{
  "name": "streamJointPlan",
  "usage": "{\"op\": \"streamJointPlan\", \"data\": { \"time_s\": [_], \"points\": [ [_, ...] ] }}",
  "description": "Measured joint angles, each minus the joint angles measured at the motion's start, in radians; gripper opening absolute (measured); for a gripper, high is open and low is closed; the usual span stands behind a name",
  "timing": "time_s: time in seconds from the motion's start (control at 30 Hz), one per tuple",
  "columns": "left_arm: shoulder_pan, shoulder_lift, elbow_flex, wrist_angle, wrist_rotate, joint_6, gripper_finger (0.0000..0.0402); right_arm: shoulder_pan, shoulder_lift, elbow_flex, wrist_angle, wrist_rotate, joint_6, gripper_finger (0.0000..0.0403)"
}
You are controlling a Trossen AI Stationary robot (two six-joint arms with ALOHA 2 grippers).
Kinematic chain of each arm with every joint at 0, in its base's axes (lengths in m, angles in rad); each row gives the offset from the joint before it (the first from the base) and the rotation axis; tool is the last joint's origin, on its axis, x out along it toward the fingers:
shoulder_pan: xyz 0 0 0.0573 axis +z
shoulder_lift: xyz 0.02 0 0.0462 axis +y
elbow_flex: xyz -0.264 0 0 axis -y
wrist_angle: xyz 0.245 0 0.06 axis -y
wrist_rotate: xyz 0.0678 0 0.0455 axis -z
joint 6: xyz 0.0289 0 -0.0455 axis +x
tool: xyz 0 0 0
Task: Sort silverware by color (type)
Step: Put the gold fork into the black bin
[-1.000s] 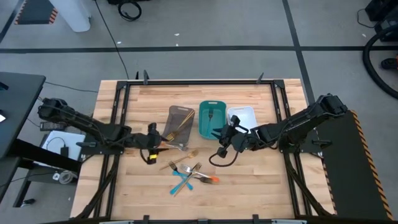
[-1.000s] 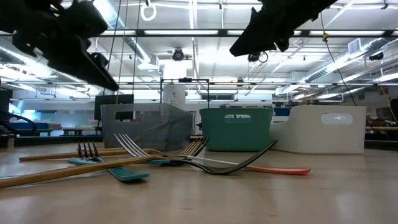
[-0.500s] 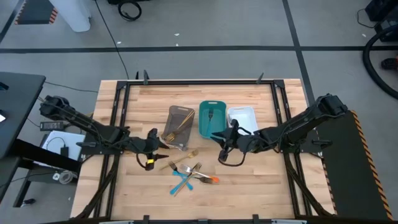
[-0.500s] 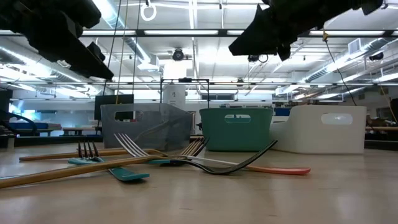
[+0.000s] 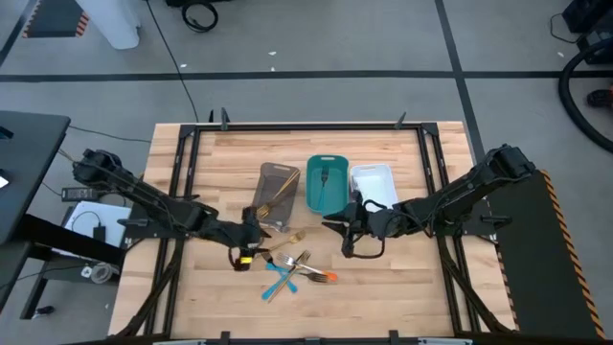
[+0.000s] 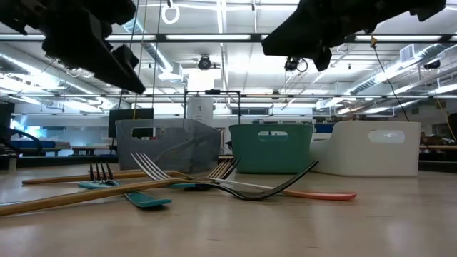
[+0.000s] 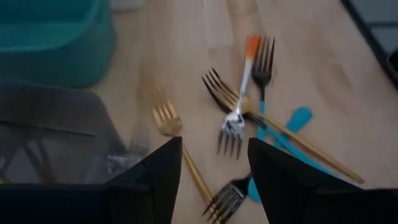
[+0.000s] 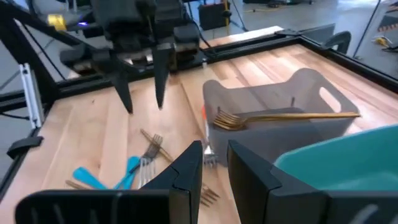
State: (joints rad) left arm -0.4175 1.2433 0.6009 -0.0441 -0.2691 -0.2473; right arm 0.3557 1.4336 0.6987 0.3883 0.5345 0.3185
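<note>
Several loose forks lie crossed in a pile (image 5: pixel 292 268) on the wooden table, near its front: gold ones (image 7: pixel 165 118), an orange-handled one (image 7: pixel 239 106) and blue-handled ones (image 7: pixel 264 68). My left gripper (image 5: pixel 257 237) hangs open just left of the pile and above it, with nothing between its fingers (image 7: pixel 214 146). My right gripper (image 5: pixel 332 222) hovers open in front of the teal tray (image 5: pixel 326 184), clear of everything (image 8: pixel 214 149). A gold fork (image 8: pixel 280 117) lies in the grey-brown tray (image 5: pixel 276 192), and a dark fork (image 5: pixel 324 175) lies in the teal tray.
A white tray (image 5: pixel 374 182) stands right of the teal one, all three in a row at the table's middle. A black cable (image 5: pixel 356 251) loops under my right gripper. A metal frame (image 5: pixel 182 153) edges the table. Bare wood lies to the pile's left and right.
My left gripper has travelled toward the table's near edge and a little to the right, closing on the fork pile. My right gripper has tipped and shifted slightly toward the near edge. The forks have kept still.
</note>
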Motion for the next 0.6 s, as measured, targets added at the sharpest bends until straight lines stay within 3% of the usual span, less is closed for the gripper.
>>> {"op": "streamJointPlan", "data": {
  "time_s": [0.13,0.4,0.6],
  "points": [
    [0.000,0.083,0.046,-0.033,0.056,-0.015,0.0192,0.016,0.079,0.006,0.084,0.011,-0.020,0.0083],
    [0.013,0.152,0.134,-0.288,0.084,-0.068,0.0192,0.016,0.241,0.058,0.115,0.043,-0.032,0.0083],
    [0.021,0.153,0.134,-0.278,0.146,-0.083,0.0192,0.016,0.268,0.072,0.113,0.042,-0.047,0.0083]
  ]
}}
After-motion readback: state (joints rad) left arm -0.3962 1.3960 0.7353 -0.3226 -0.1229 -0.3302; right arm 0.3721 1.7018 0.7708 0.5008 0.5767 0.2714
